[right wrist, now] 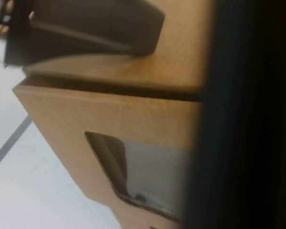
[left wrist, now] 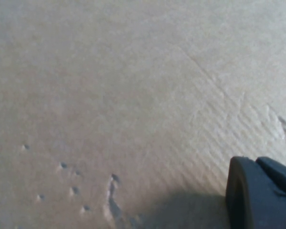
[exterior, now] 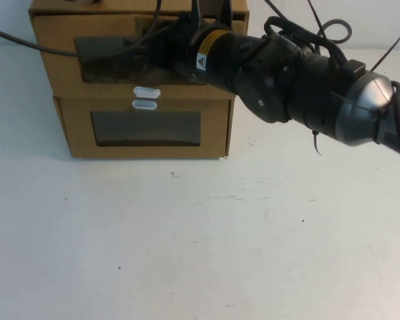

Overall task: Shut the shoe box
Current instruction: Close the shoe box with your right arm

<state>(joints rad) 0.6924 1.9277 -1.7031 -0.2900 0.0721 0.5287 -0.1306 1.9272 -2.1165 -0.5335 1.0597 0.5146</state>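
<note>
We had the right gripper against the shoe box front near the table's far edge, the nearer arm, the left gripper over cardboard; neither's opening showed.

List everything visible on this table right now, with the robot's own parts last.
upper shoe box: one, brown cardboard, stacked on the lower box, white tab below its window, right arm against its front.
lower box: one, brown cardboard, on the table, white tab above its window.
table: one, white.
right gripper: one, black, at the upper box front.
left gripper: one, black, close against plain cardboard in the left wrist view; not seen in the high view.
</note>
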